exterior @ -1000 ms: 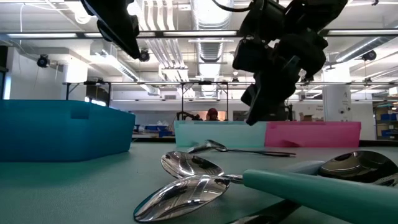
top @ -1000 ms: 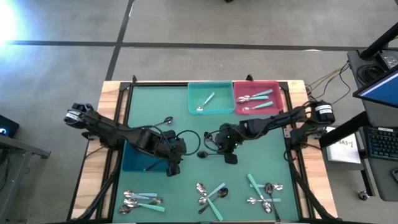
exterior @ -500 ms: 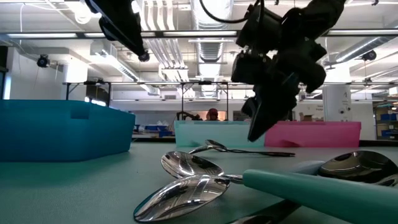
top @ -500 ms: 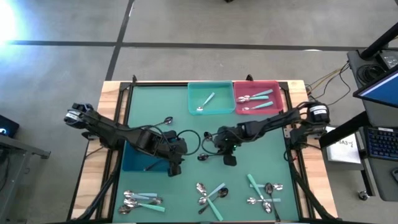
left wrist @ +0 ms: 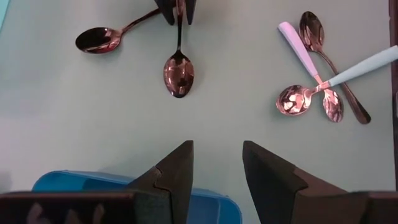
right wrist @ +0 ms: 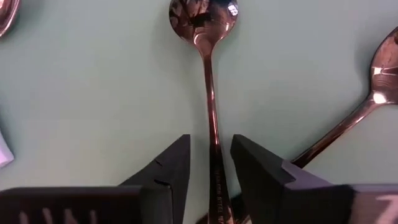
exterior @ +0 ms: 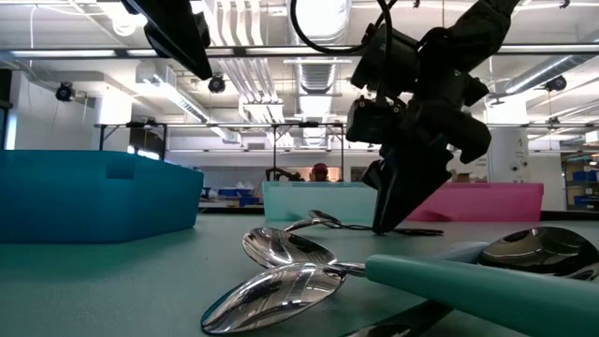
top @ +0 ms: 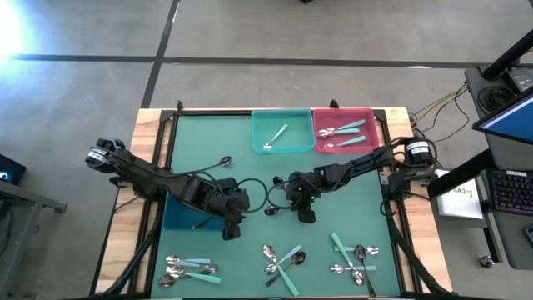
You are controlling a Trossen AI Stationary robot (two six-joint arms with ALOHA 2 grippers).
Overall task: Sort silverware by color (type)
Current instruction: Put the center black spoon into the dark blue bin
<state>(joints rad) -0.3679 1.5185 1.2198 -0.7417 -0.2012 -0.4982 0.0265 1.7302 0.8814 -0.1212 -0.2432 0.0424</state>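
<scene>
Right arm reaches in from the table's right edge toward the middle. Right gripper [top: 301, 210] points down, fingertips at the mat in the low view [exterior: 391, 223]. Its fingers [right wrist: 166, 169] are parted, a narrow gap between them.

Left arm extends from the left edge, forearm angled toward the centre. Left gripper [top: 231, 227] is held clear above the surface, fingers [left wrist: 177, 173] apart, nothing between them.

Overhead camera straight down on my table [top: 191, 133], low camera level across it, wrist cameras close, the right on one dark spoon [right wrist: 210, 93], the left on several spoons.
</scene>
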